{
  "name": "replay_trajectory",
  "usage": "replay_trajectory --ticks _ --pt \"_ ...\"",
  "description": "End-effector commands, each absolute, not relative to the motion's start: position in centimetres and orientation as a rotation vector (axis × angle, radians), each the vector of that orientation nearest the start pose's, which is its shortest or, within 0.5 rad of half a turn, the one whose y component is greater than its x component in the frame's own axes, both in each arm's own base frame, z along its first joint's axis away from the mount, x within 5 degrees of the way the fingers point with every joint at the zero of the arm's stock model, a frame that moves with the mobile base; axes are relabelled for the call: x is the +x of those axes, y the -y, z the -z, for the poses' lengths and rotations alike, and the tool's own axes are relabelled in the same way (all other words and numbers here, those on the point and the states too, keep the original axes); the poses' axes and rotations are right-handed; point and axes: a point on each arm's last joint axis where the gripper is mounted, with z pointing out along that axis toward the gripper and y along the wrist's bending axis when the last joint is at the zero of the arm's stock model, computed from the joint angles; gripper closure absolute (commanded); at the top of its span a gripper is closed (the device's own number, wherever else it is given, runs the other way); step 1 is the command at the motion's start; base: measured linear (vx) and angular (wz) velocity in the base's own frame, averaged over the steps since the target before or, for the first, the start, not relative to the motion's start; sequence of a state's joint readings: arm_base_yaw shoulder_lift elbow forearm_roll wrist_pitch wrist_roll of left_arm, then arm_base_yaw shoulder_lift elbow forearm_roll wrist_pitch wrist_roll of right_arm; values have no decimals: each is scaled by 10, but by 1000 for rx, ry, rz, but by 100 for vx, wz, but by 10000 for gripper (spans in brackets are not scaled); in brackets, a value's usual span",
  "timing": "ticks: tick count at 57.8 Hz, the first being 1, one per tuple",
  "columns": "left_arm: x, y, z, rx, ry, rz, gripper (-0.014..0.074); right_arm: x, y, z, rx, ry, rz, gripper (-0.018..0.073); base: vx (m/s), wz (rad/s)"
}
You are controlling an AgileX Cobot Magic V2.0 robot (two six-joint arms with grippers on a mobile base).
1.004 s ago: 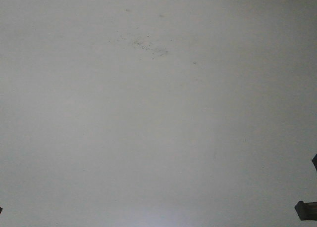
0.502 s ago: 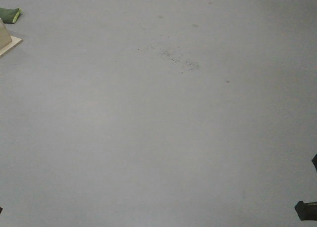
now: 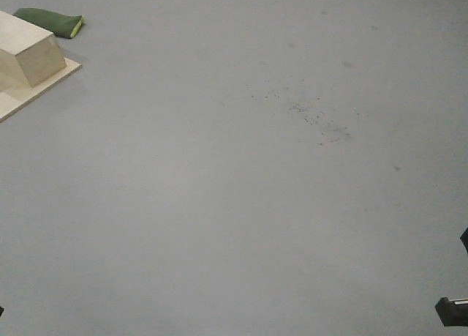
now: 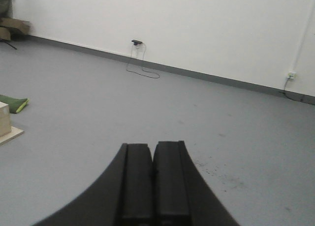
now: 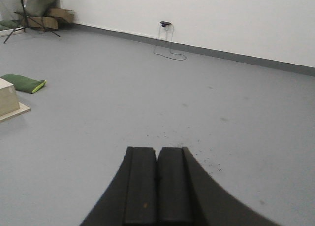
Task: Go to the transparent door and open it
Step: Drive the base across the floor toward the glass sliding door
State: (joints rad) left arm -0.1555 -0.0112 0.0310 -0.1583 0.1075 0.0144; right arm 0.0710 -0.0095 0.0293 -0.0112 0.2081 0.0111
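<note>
The transparent door is out of view in every frame. My left gripper (image 4: 153, 146) is shut and empty, its black fingers pressed together above the grey floor (image 4: 98, 103). My right gripper (image 5: 157, 150) is also shut and empty over the same floor (image 5: 123, 98). In the front view only a dark piece of the robot (image 3: 453, 310) shows at the lower right edge.
A light wooden block on a flat board (image 3: 29, 61) sits at the far left, with a green bag (image 3: 51, 21) behind it. A patch of dark specks (image 3: 314, 116) marks the floor. A white wall with grey skirting (image 4: 197, 34) and a socket with a cable (image 4: 138, 44) lies ahead. Boxes and a tripod (image 5: 34, 14) stand in the left corner.
The front view has swung left: the speck patch has slid right and down, and the wooden block and green bag have come into view at the top left.
</note>
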Motion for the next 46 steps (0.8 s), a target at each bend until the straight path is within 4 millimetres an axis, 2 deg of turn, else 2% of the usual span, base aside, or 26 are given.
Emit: replay_trajectory --ticks 1,25,46 --pt "56 9 -197 4 -1530 258 594 56 -4 -192 -60 -1617 -43 561 47 39" --pt "56 9 -197 4 -1530 258 594 56 -4 -192 -60 -1617 -43 561 48 46" --pt "56 9 -197 4 -1530 258 594 56 -4 -192 -60 -1617 -43 561 49 63"
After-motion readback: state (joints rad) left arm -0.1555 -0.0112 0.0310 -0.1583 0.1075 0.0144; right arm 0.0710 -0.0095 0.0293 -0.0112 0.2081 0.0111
